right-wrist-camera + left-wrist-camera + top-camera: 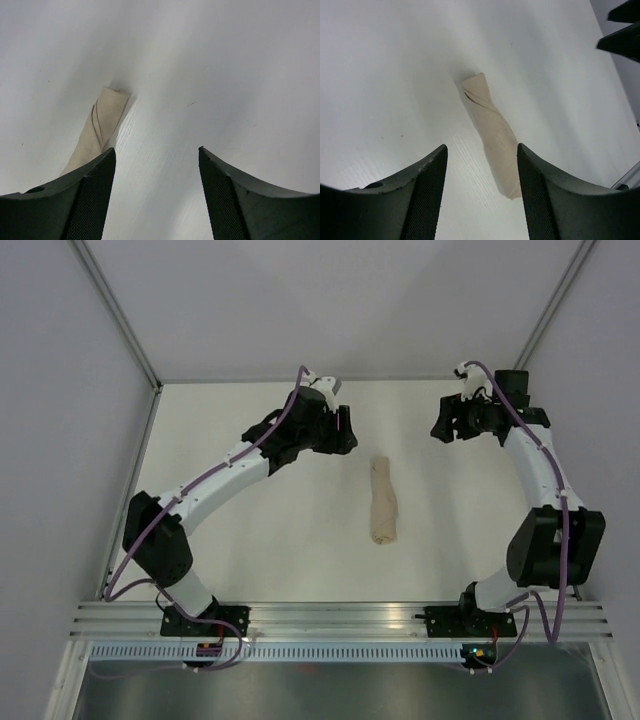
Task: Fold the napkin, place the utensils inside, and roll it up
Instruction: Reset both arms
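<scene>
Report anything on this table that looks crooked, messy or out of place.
Nothing serious stands out. The napkin lies rolled up in the middle of the table, its wrap slightly twisted and the roll a little bent. The left gripper and right gripper are open, holding nothing, apart from it.

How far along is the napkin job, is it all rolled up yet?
Done: the napkin lies as a tight roll on the table between the arms. No fork shows, so it may be wrapped inside, though I cannot confirm that. In hand: nothing; the left gripper and right gripper are both open and apart from the roll. Left: apparently nothing.
</scene>
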Available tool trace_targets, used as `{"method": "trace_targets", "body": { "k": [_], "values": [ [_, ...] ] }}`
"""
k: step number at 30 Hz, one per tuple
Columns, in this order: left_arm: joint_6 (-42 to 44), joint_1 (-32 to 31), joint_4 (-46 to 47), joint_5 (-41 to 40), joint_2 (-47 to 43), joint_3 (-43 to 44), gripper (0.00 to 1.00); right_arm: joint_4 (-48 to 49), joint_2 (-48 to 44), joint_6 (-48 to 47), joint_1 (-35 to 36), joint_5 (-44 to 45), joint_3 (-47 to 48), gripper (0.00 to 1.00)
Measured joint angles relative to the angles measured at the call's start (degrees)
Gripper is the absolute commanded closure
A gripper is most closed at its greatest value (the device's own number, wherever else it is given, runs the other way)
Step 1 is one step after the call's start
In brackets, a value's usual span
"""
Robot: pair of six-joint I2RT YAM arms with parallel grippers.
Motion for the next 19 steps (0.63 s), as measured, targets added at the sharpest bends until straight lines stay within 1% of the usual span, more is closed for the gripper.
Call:
{"method": "trace_targets", "body": {
  "k": [2, 6, 9, 13, 17, 19],
  "values": [
    [0.85, 1.25, 0.04, 0.04, -4.46, -3.41, 0.37, 0.74, -5.18, 0.7, -1.33, 0.04, -1.42, 0.26],
    [2.29, 2.21, -0.2, 0.02, -12.04, -9.25, 0.36, 2.47, -15.06, 2.23, -2.12, 0.2, -5.51, 0.19],
    [3.26, 2.62, -0.15, 0.04, -17.09, -13.0, 0.35, 3.56, -21.05, 3.48, -2.21, 0.79, -9.16, 0.17],
    [4.09, 3.67, -0.17, 0.02, -22.64, -17.27, 0.35, 4.22, -26.14, 5.33, -2.47, 2.23, -11.91, 0.17],
    [4.85, 4.22, -0.22, 0.07, -24.55, -18.97, 0.35, 5.27, -27.69, 6.43, -2.49, 3.63, -12.87, 0.16],
    [5.01, 4.26, -0.24, 0.11, -24.9, -19.34, 0.35, 5.99, -28.0, 6.93, -2.49, 4.07, -13.62, 0.13]
  ]
}}
